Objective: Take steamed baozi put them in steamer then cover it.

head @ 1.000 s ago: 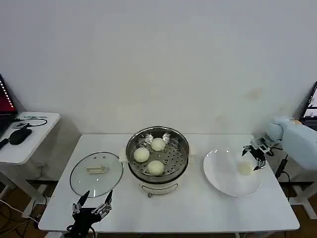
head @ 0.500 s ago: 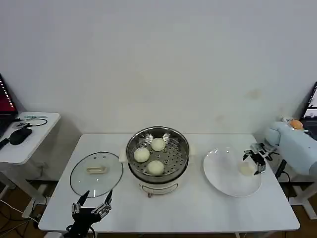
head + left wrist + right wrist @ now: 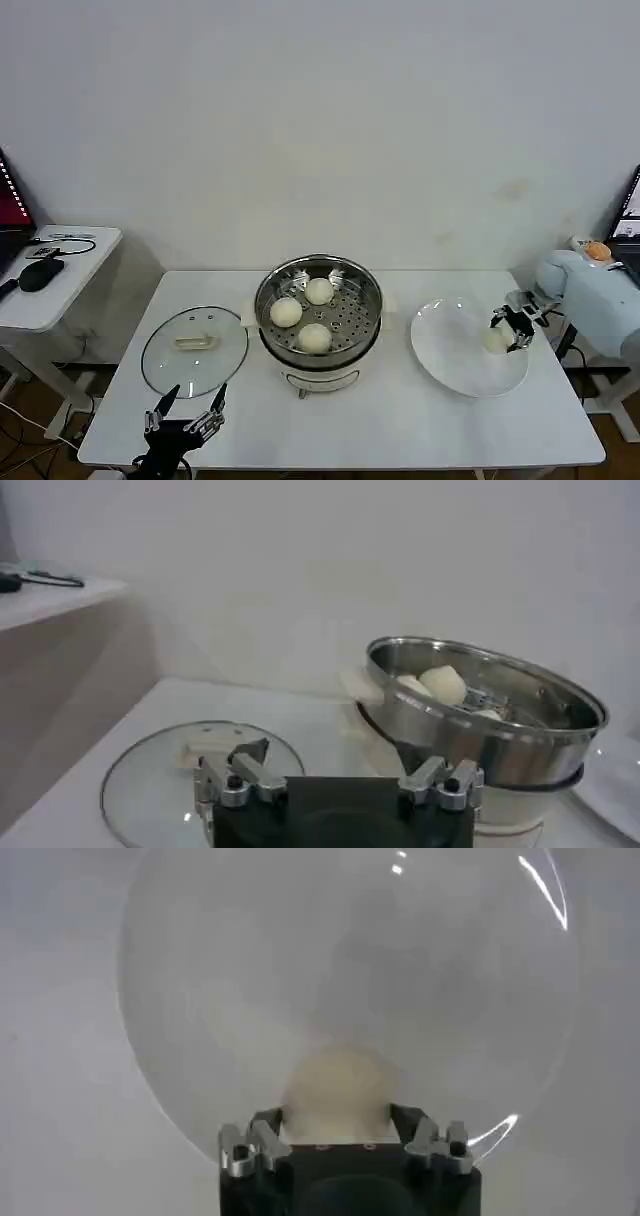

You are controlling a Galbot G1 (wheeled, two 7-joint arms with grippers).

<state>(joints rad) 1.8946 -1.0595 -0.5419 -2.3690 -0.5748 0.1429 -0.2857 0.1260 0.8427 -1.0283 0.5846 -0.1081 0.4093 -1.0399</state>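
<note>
The steamer [image 3: 318,318] stands at the middle of the white surface [image 3: 400,425], with three steamed baozi [image 3: 314,337] lying on its perforated tray, one toward the back and two nearer the front. The fourth baozi [image 3: 494,341] lies on the white plate [image 3: 450,365] toward the surface's right edge, at the plate's right side. The right hand [image 3: 507,331] is down over that part of the plate with its fingers [image 3: 263,1131] apart and standing on either side of the bun; in the right wrist view the bun [image 3: 338,1088] sits just between the two fingertips, and whether they touch it cannot be told. The cover [image 3: 194,350] lies flat on the surface near the left edge, just beside the steamer, its cream-white handle facing up. The left hand [image 3: 186,411] hangs at the front edge of the surface, near the left corner and just in front of the cover, its fingers spread apart and holding nothing; the left wrist view looks across the cover [image 3: 200,780] toward the steamer [image 3: 480,725].
</note>
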